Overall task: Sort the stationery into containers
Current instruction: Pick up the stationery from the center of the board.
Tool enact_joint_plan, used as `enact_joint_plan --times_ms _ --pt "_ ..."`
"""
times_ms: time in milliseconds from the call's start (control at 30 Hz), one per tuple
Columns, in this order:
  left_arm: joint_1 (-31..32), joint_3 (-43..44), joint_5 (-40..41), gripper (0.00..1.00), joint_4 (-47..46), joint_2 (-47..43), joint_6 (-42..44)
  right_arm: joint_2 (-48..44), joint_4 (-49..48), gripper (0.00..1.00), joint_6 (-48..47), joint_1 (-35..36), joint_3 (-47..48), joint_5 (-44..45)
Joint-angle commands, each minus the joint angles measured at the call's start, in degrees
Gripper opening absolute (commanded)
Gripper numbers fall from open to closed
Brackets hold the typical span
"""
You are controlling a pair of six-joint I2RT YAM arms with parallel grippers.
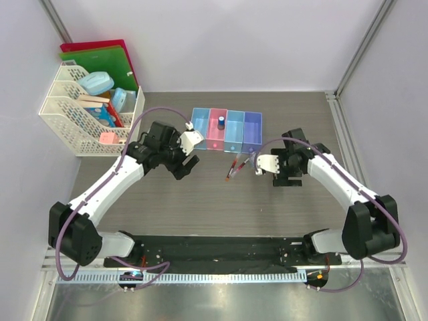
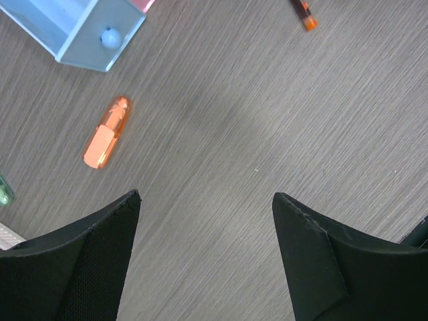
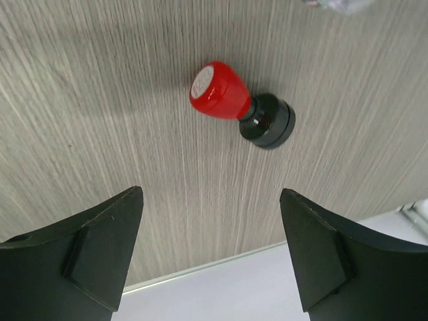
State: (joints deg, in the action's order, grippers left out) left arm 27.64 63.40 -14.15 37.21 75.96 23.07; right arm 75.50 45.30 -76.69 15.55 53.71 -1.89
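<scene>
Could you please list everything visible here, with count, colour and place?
containers: four joined, light blue, pink, light blue, purple-blue; far centre.
small piece: one, bluish; inside pink container.
pens: two, red-and-black; before the containers.
marker: one, orange; near leftmost container.
stamp: one, red with black base; lying at right.
rack: one, white; far left, holding boxes.
folders: two, red, green; behind rack.
left hand: one, black, open; near marker.
right hand: one, black, open; above stamp.
</scene>
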Motion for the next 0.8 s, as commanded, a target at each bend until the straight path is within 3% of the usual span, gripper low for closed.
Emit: enact_joint_plan --times_ms 0,367,767 --pt "0.0 -1.7 2.0 0.8 1.5 -2.1 0.8 4.1 0.2 0.89 -7.4 0.2 4.9 -1.5" --pt "0.0 -1.8 3.6 0.81 2.8 -2.0 0.8 16.2 -1.7 0.79 -9.1 4.0 7.5 4.2" --pt "-0.1 -2.0 3.3 0.81 3.0 -2.6 0.5 20.4 -7.1 0.68 -8.0 4.6 5.8 4.5"
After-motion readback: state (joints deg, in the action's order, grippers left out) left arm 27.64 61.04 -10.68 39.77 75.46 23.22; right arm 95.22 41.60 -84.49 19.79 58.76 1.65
